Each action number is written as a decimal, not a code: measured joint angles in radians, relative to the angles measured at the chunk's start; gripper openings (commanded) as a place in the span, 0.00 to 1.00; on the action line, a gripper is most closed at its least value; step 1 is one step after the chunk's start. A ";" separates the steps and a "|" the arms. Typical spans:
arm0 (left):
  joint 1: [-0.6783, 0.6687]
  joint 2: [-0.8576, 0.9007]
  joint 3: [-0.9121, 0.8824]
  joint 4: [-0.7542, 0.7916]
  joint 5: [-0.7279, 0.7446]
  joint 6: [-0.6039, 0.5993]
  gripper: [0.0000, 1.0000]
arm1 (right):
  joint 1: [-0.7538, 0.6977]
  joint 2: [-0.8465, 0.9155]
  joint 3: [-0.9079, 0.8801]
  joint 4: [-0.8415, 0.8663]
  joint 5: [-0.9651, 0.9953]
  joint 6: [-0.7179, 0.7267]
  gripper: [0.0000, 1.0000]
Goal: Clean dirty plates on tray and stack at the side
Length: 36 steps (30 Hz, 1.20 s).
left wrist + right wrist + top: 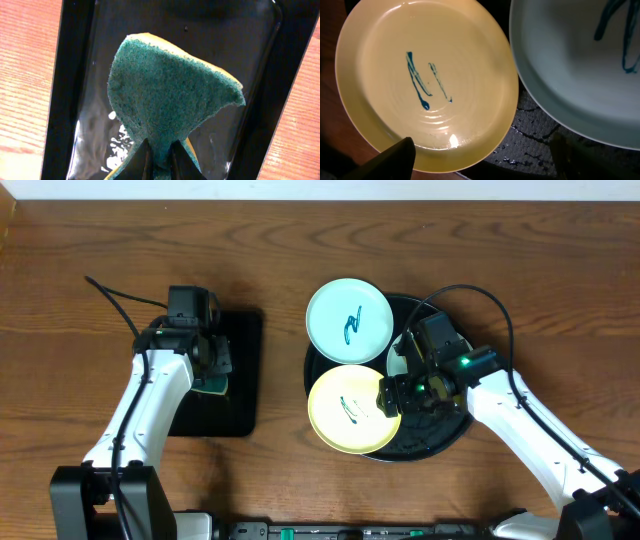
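Observation:
A pale yellow plate (347,412) (425,85) with a teal scribble lies at the front of the round black tray (445,430) (535,142). Behind it, a mint-white plate (347,320) (580,65) with its own teal scribble overlaps the tray's far left rim. A sliver of a third pale plate (398,361) shows beside my right arm. My right gripper (388,398) (480,165) stands open just over the yellow plate's right rim and holds nothing. Over the rectangular tray, my left gripper (213,375) (159,157) is shut on a green-and-yellow sponge (170,95).
The smaller rectangular black tray (240,395) (75,75) lies at the left on the wooden table (280,240), wet and glossy inside. A black cable (115,295) trails off the left arm. Bare wood lies between the two trays.

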 measured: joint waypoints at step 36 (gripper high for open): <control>0.000 0.000 0.000 -0.001 0.000 0.000 0.07 | 0.000 0.000 -0.105 0.115 -0.001 0.040 0.50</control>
